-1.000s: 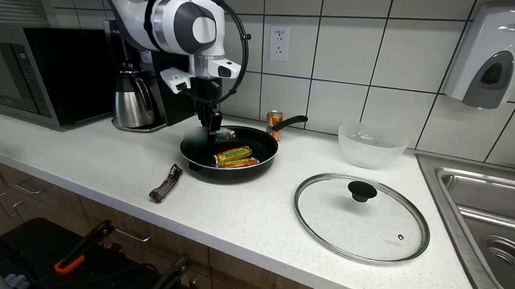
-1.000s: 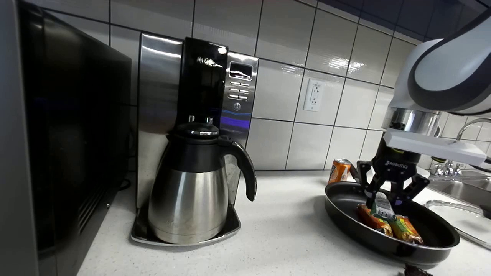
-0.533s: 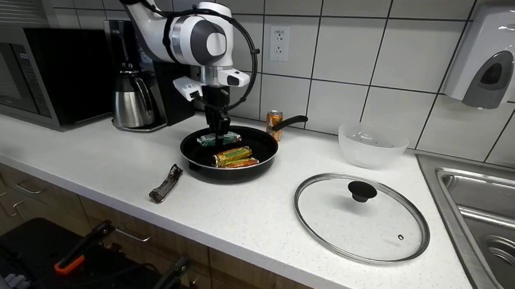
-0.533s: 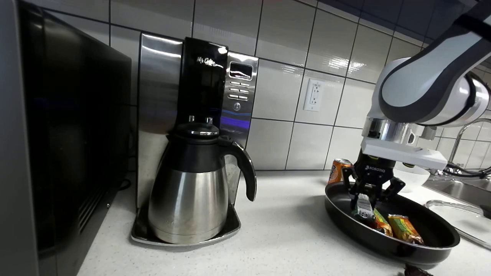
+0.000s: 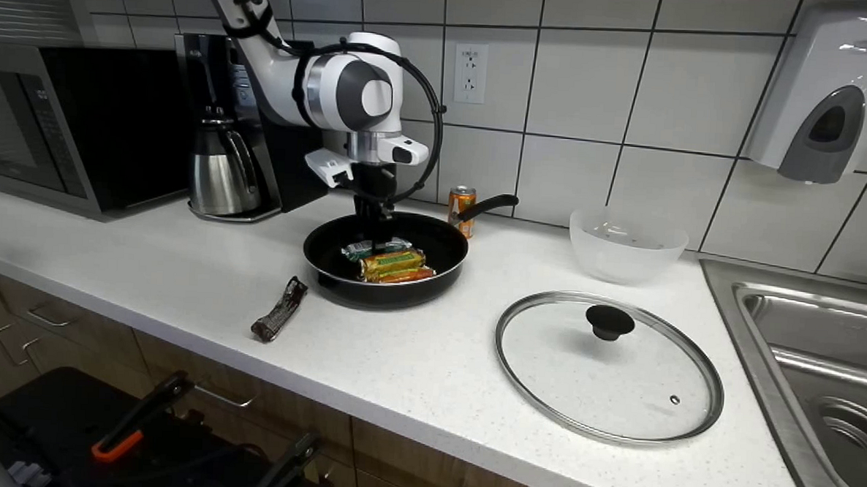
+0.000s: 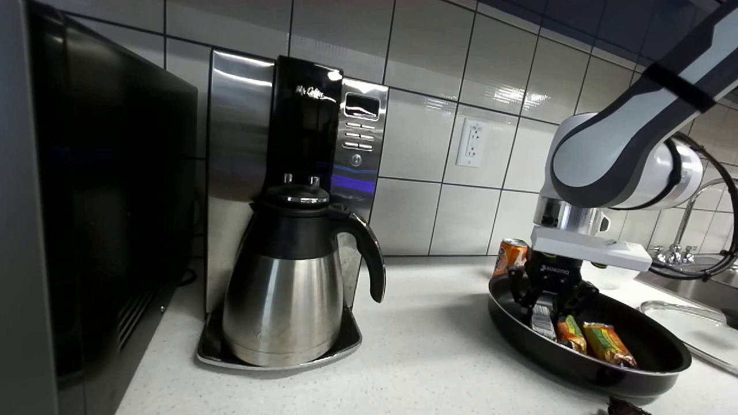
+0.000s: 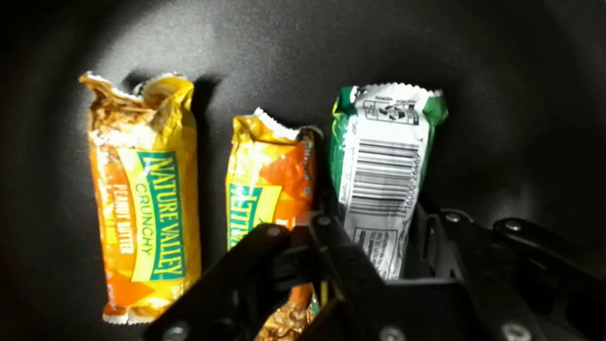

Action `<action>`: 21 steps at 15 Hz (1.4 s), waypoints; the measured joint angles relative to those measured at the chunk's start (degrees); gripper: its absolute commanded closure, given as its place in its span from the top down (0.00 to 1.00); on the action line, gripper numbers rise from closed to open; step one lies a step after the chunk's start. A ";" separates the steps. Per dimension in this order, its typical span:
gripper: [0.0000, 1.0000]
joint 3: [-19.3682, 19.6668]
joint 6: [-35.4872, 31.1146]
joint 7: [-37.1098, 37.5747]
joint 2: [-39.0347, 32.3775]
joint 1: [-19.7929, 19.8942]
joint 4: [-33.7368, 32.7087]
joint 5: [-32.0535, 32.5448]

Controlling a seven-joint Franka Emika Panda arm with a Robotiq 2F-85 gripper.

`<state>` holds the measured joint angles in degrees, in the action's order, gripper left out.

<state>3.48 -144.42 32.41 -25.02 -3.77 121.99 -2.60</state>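
My gripper (image 6: 542, 305) reaches down into a black frying pan (image 6: 588, 368), its jaws shut across a green-wrapped bar (image 7: 383, 175) whose pale barcode side faces up. In the wrist view a finger stands along each side of this bar. Close beside it in the pan lies an orange-yellow granola bar (image 7: 272, 170), partly hidden by my left-hand finger. Farther off sits a yellow peanut butter bar (image 7: 151, 203), roughly parallel. In an exterior view the green bar (image 5: 398, 246) shows low in the pan behind the two others; whether it touches the bottom I cannot tell.
A dark brown wrapped bar (image 5: 279, 310) lies on the counter before the pan. Behind the pan, by its handle (image 5: 488, 206), stands an orange can (image 5: 462, 201). Around are a glass lid (image 5: 607, 368), a frosted bowl (image 5: 627, 248), a sink (image 5: 823, 363) and a coffee maker (image 6: 288, 276).
The arm has come down and across over the pan, carrying the green bar lower to lie alongside the orange-yellow bar. The jaws have kept their grip, and the other bars have stayed put.
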 measured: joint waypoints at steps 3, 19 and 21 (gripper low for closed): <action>0.13 0.75 0.19 0.00 -0.62 -0.23 -0.09 0.00; 1.00 2.00 3.95 0.11 2.10 -2.56 0.07 0.10; 1.00 1.99 4.87 0.17 3.90 -3.05 0.67 0.10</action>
<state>5.47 -139.55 32.58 -21.12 -6.81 122.66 -2.51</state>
